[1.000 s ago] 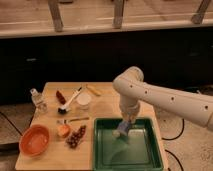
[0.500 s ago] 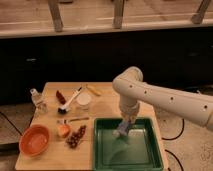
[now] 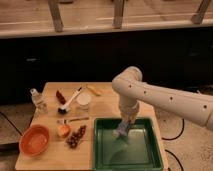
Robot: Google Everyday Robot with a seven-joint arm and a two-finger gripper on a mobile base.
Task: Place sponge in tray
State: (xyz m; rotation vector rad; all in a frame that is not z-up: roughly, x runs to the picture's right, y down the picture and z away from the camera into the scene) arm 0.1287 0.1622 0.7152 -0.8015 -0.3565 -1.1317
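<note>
Sponge [image 3: 120,132] is seen against the green tray [image 3: 142,156], toward its twelve o'clock end, at six o'clock of the gripper [image 3: 125,122] and touching its tip, long axis tilted toward one o'clock. Whether the gripper clamps it cannot be told. Wooden table [image 3: 106,108] underneath; dark counter [image 3: 75,55] behind.

Orange bowl [image 3: 35,140], dish brush [image 3: 70,101], clear bottle [image 3: 37,98], white cup [image 3: 83,100] on wooden table [image 3: 105,111]

One camera looks obliquely down from high on the near side of the wooden desk [image 3: 106,108], facing the dark counter front [image 3: 75,60] behind it. At middle range the whole desk fits, the gripper [image 3: 125,126] low over the green tray [image 3: 142,156] at lower right.
</note>
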